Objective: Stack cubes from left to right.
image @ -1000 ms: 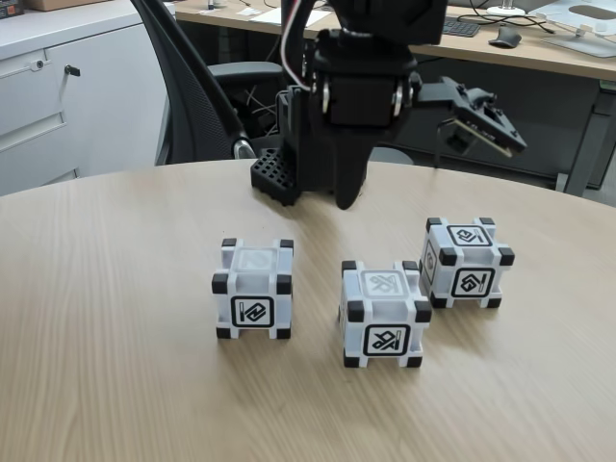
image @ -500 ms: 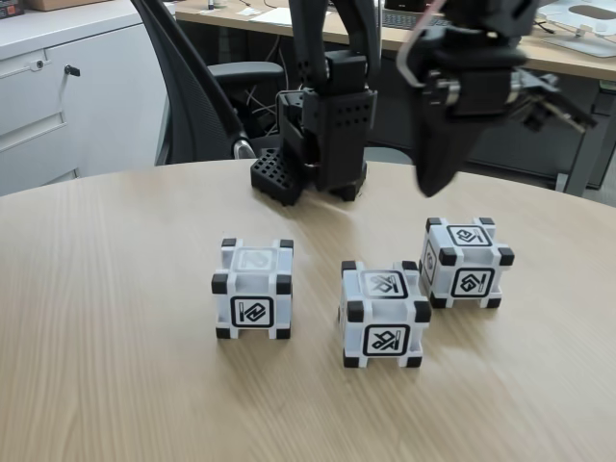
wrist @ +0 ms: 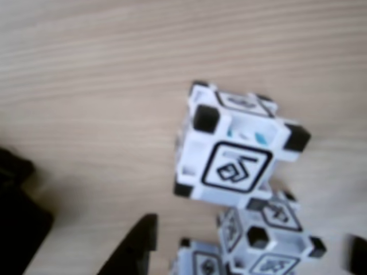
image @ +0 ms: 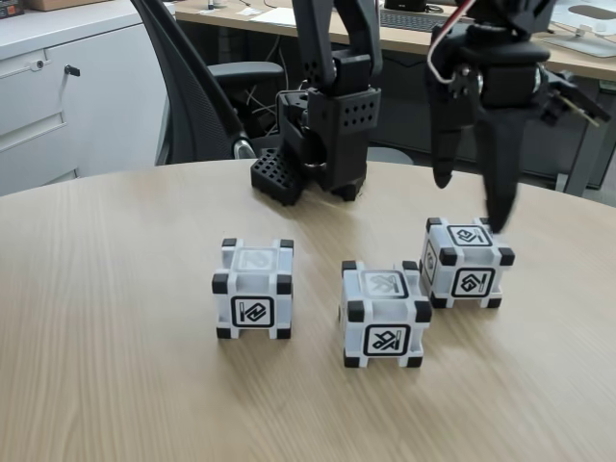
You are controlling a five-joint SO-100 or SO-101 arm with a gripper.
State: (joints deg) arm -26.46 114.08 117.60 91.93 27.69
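Fingers (image: 472,204): spread apart, grasping nothing, hanging above right cube (image: 466,262)
Other cubes: middle (image: 384,314), left (image: 253,288), leftward on bench (image: 115,318)

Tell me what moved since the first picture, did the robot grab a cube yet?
Not yet. In the fixed view the gripper swung from above the table's middle over to the right and opened, one finger now reaching down by the right cube. The left cube and middle cube stayed put.
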